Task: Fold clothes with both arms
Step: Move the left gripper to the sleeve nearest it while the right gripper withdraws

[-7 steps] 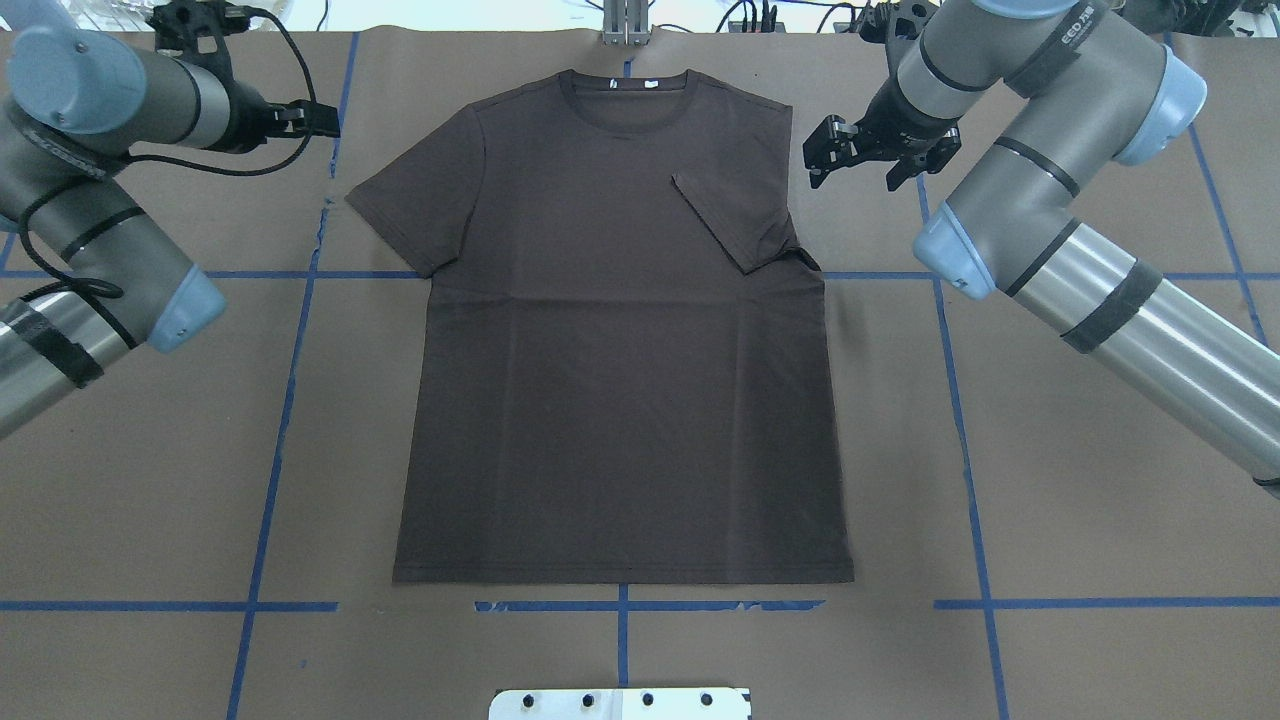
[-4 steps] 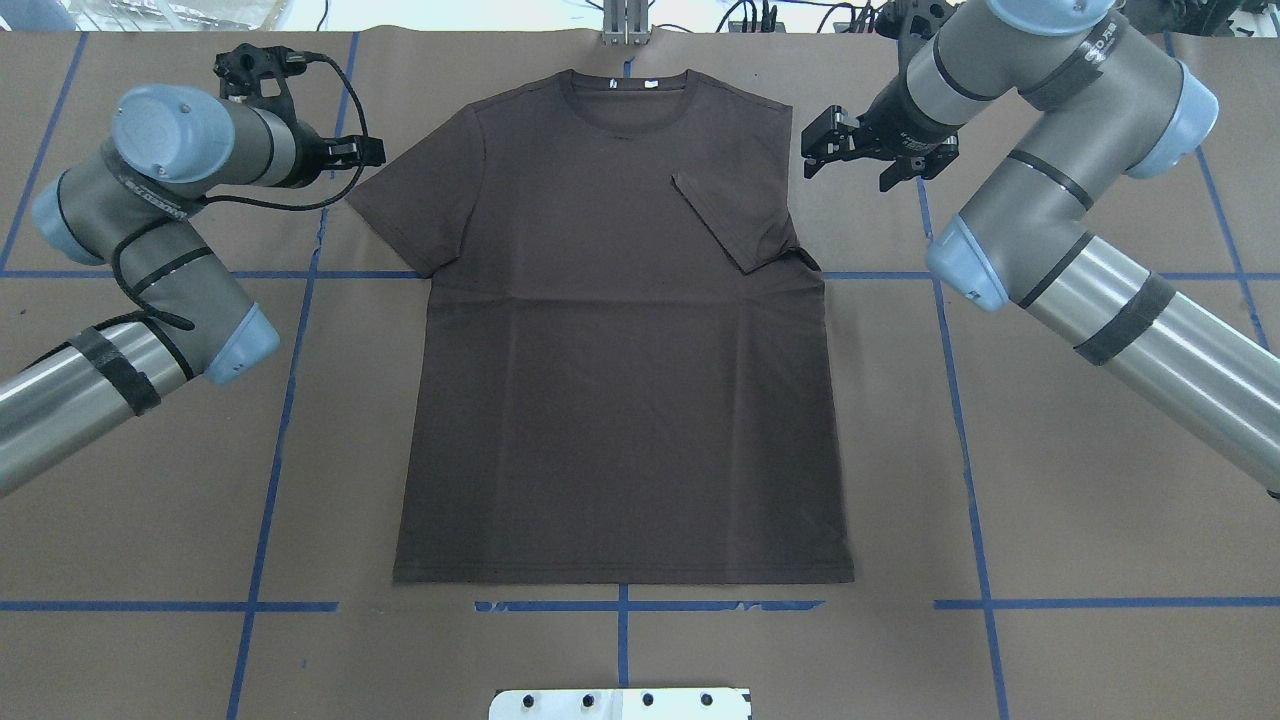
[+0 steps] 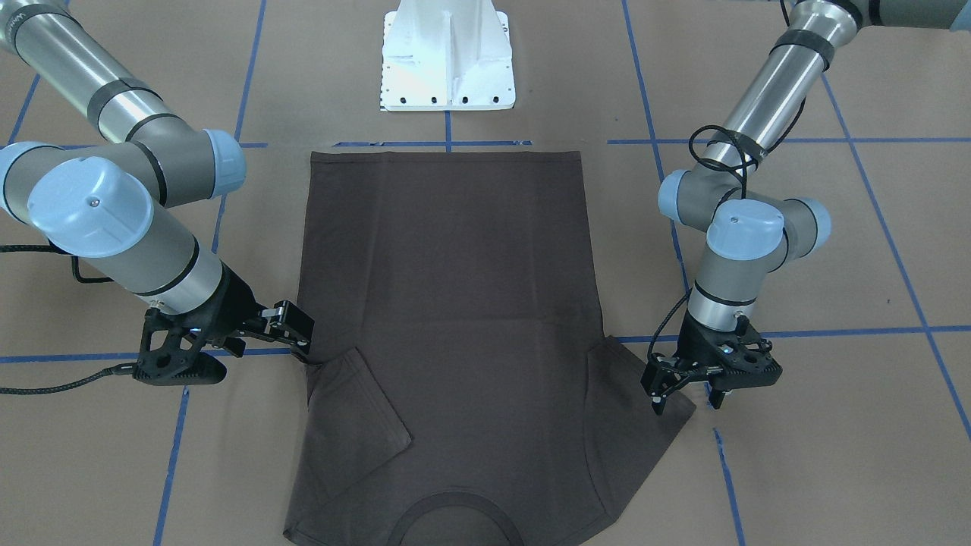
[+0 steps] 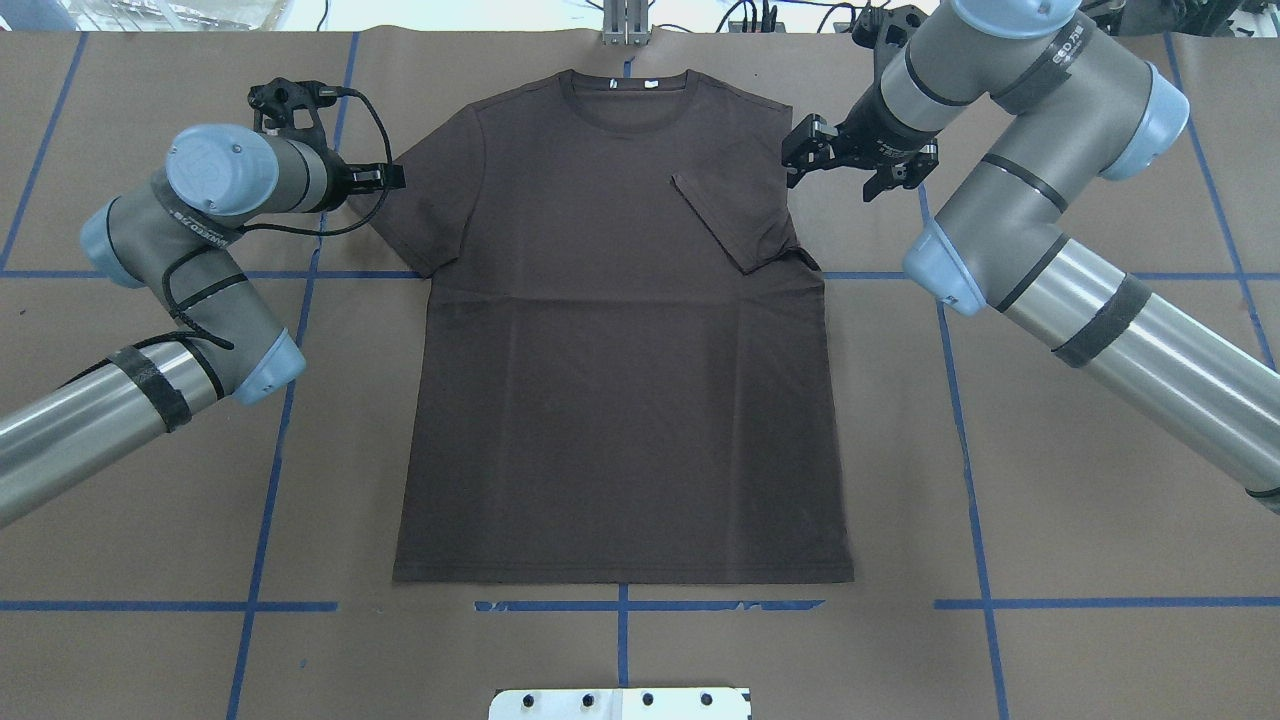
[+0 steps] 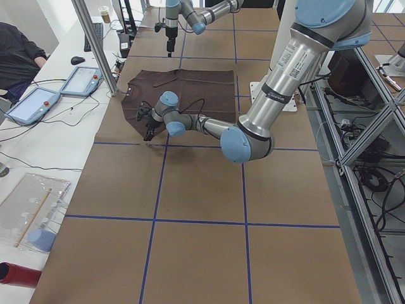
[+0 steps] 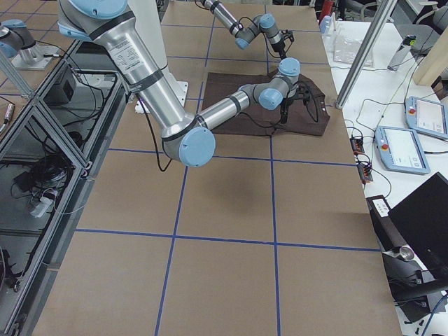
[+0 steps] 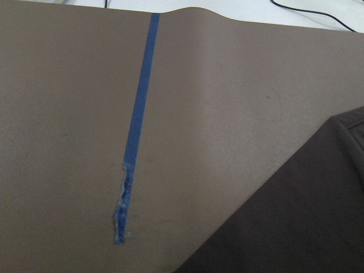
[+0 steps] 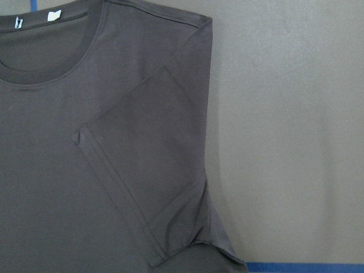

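A dark brown-grey T-shirt (image 4: 620, 400) lies flat, front up, in the middle of the counter (image 4: 1080, 480), which is covered in brown paper crossed by blue tape lines (image 4: 265, 480). Its hem lies toward the robot's white base plate (image 3: 447, 53) and its ribbed collar (image 4: 625, 100) toward the far edge. The sleeve on the robot's right (image 4: 735, 220) is folded inward over the chest, while the left sleeve (image 4: 415, 205) is spread out flat. The left gripper (image 3: 685, 396) is at that spread sleeve's outer edge with its fingers parted and nothing between them, one over the cloth and one over bare paper; whether they touch cannot be told. The right gripper (image 4: 838, 176), also released and empty, is just beside the shirt's right shoulder, over the paper.
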You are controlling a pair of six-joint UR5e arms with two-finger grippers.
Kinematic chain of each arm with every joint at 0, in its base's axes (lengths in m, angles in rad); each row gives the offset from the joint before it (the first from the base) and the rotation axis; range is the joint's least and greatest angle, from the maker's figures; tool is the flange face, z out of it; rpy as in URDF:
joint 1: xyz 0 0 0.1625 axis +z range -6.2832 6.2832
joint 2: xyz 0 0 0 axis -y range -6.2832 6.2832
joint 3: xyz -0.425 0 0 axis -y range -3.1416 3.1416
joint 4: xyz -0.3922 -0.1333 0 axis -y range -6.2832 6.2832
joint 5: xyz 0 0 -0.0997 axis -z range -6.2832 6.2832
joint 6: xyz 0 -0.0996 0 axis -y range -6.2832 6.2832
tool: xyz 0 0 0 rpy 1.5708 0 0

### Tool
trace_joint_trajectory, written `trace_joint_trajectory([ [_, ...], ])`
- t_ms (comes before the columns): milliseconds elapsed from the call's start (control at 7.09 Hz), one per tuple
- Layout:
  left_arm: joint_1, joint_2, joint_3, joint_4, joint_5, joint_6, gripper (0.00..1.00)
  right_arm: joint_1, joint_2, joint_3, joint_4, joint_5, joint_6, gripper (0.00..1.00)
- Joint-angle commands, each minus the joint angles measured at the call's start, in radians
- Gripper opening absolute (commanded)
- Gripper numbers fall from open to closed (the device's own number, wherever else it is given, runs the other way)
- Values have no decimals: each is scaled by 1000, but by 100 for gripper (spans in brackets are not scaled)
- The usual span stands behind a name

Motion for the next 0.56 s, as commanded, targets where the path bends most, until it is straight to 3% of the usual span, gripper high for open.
trace_joint_trajectory([
  [0,2,1,32,-21,1,3,96,8,8,6,-53,24,-17,100],
  [282,2,-1,34,-21,1,3,86,22,13,7,-64,44,-38,100],
  [423,2,-1,34,-19,0,4,72,24,13,7,-64,44,-39,100],
])
